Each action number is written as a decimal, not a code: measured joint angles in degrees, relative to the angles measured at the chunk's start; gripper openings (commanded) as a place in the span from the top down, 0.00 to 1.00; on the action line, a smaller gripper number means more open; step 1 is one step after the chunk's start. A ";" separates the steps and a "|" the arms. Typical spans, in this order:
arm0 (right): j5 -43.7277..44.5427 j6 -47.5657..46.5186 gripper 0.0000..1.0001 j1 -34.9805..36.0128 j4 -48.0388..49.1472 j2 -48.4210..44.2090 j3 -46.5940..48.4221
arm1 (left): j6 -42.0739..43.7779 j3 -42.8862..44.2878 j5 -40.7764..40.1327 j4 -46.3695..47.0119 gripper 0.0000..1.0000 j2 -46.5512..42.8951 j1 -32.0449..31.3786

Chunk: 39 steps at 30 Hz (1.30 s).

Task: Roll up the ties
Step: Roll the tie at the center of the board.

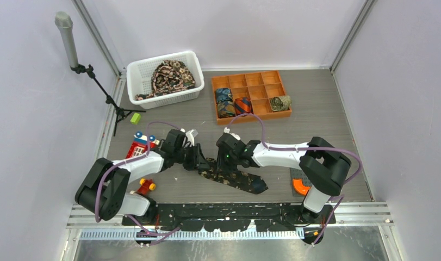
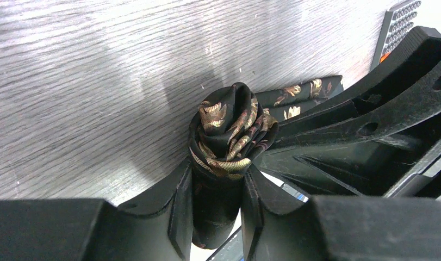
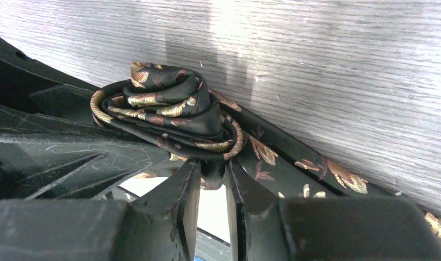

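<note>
top: tie (image 1: 244,181) flat on table (image 1: 316,109) near front edge, its left part hidden from above (rolled or not, cannot tell here) | left wrist: left gripper (image 2: 215,187) clamped on tight upright roll of same tie, loose tail behind | right wrist: right gripper (image 3: 211,175) pinching roll's lower fold, tail running right

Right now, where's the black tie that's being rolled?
In the top view the black tie lies at the near middle of the table, its rolled end pinched between the left gripper and right gripper, its tail trailing right.
</note>
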 measured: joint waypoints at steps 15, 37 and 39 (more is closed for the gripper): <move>-0.33 -4.81 0.57 -0.22 -5.44 0.28 8.26 | 1.73 3.72 -8.74 -13.27 0.74 -6.10 -0.04; -5.46 -5.40 0.80 -0.26 -3.34 11.58 16.85 | 5.05 11.45 -27.56 -32.39 0.76 -11.23 -0.04; -6.67 -4.90 0.81 -0.26 -2.05 12.96 16.96 | 5.16 11.93 -28.13 -32.92 0.76 -11.23 -0.04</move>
